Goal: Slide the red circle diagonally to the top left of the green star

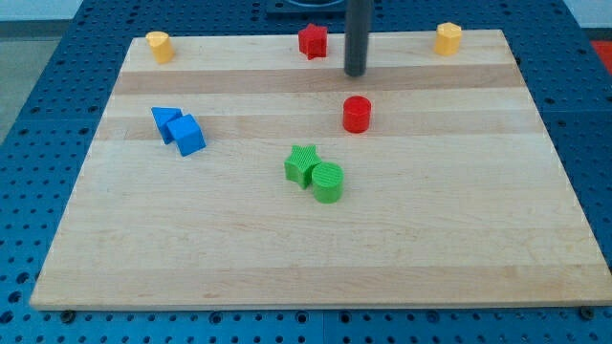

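Note:
The red circle (357, 114) is a short red cylinder standing right of the board's middle. The green star (302, 164) lies below and to the left of it, touching a green cylinder (328, 182) on its lower right. My tip (356, 72) is the lower end of the dark rod. It sits just above the red circle in the view, with a small gap between them, and to the right of a red star-like block (313, 41).
A blue triangle (165, 121) and a blue cube (188, 135) touch each other at the left. Yellow blocks sit at the top left (159, 46) and top right (448, 38) corners. The wooden board (287, 258) lies on a blue pegboard.

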You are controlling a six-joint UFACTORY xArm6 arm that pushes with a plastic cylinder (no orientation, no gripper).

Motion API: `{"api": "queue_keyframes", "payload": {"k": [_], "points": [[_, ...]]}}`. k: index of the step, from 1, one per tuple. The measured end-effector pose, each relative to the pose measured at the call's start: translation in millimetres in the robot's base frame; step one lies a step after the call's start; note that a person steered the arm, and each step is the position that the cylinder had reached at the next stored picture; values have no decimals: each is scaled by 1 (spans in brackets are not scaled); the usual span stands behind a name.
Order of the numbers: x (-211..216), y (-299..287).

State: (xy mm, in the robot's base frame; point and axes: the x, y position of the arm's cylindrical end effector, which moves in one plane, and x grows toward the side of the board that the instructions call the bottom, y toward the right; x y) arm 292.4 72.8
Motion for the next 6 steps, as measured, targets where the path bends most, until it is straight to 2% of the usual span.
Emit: {"api": "queue_keyframes", "payload": {"k": [2, 3, 5, 6], "points": [[79, 43], [84, 32], [84, -38], [66, -70]]}}
